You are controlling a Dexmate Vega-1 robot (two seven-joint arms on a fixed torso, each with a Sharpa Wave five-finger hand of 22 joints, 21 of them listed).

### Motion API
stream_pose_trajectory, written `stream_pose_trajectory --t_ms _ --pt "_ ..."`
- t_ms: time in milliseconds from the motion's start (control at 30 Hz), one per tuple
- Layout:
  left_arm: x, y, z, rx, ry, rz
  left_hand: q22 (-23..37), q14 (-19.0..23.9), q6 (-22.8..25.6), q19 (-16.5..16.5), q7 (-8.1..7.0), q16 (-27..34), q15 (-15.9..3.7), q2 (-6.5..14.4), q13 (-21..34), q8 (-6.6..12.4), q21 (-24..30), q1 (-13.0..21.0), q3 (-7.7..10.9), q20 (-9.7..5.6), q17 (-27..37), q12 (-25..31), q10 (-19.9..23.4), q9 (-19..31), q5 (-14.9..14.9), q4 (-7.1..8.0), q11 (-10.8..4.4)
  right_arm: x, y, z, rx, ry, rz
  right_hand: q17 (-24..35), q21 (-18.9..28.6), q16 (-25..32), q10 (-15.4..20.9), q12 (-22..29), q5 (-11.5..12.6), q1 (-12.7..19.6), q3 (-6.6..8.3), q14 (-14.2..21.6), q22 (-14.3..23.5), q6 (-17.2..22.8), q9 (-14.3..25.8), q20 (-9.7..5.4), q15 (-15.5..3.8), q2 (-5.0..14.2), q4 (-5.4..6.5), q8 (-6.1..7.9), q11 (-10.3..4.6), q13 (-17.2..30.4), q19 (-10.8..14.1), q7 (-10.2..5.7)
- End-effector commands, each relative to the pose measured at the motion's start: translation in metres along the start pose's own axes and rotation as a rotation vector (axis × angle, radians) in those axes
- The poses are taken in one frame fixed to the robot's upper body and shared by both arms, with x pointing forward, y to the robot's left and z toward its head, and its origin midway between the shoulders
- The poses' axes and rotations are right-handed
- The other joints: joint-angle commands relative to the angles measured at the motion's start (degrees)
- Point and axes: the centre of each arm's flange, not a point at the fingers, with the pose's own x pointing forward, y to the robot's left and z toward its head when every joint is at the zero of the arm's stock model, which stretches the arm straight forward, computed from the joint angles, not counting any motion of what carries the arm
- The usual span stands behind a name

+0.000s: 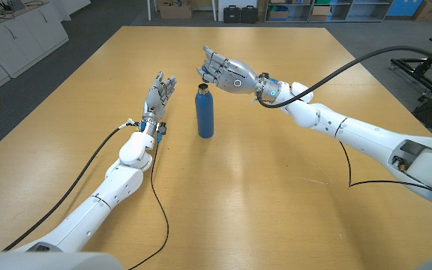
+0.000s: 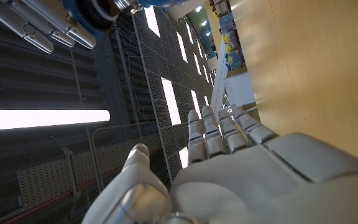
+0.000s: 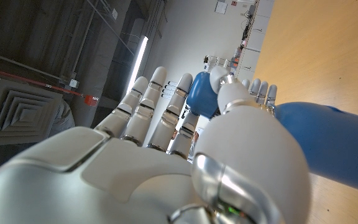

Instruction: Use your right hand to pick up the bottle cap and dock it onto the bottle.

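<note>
Right hand (image 3: 166,162) pinches the blue cap (image 3: 202,93) just above the bottle (image 1: 205,112).

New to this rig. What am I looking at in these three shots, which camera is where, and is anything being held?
A stationary two-armed robot with human-like hands at a wooden table. The wide shot comes from its head camera; the other two come from cameras on each wrist, looking along the palm of that hand, so the room appears turned. A blue bottle stands upright mid-table. The right hand is raised beside the bottle's top, pinching the blue cap between thumb and fingers. The left hand waits left of the bottle, fingers apart, holding nothing.
</note>
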Motion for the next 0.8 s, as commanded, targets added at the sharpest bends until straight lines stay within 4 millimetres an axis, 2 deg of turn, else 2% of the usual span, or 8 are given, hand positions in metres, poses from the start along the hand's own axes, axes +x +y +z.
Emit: stream_pose_trajectory --t_ms 33,433,800 --pt "-0.002 0.002 -0.002 -0.004 -0.002 0.003 0.2 0.4 0.5 0.1 0.03 -0.1 -1.62 0.5 0.2 -0.17 -0.1 -0.2 0.09 -1.06 0.3 0.0 0.5 0.2 -0.3 -0.39 -0.19 0.005 -0.004 0.005 0.013 0.009 -0.007 0.3 -0.1 -0.2 0.0 0.0 -0.1 3.9 2.46 -0.1 0.1 11.7 0.2 -7.52 -8.35 3.55 2.06 0.95 -0.08 0.1 -0.4 -0.88" --pt "-0.007 0.002 -0.003 -0.008 -0.006 0.005 0.2 0.4 0.6 0.1 0.01 -0.1 -1.73 0.5 0.2 -0.22 -0.1 -0.2 0.09 -1.01 0.3 0.0 0.6 0.2 -0.3 -0.42 -0.16 0.004 -0.004 0.012 0.028 0.000 0.008 0.4 -0.2 -0.4 0.0 -0.1 -0.3 3.9 2.62 0.0 0.1 11.7 0.3 -7.55 -8.27 3.54 2.14 1.05 -0.08 0.2 -0.3 -0.88" --pt "-0.009 0.003 -0.007 -0.014 0.001 0.004 0.2 0.4 0.6 0.1 -0.01 -0.1 -1.71 0.6 0.2 -0.29 -0.1 -0.2 0.09 -1.00 0.3 -0.1 0.6 0.2 -0.3 -0.46 -0.27 0.006 -0.015 0.015 0.045 0.007 0.010 0.5 -0.3 -0.5 0.0 -0.1 -0.4 3.9 2.77 0.1 0.1 11.8 0.3 -7.62 -8.28 3.55 2.21 1.14 -0.08 0.2 -0.2 -0.88"
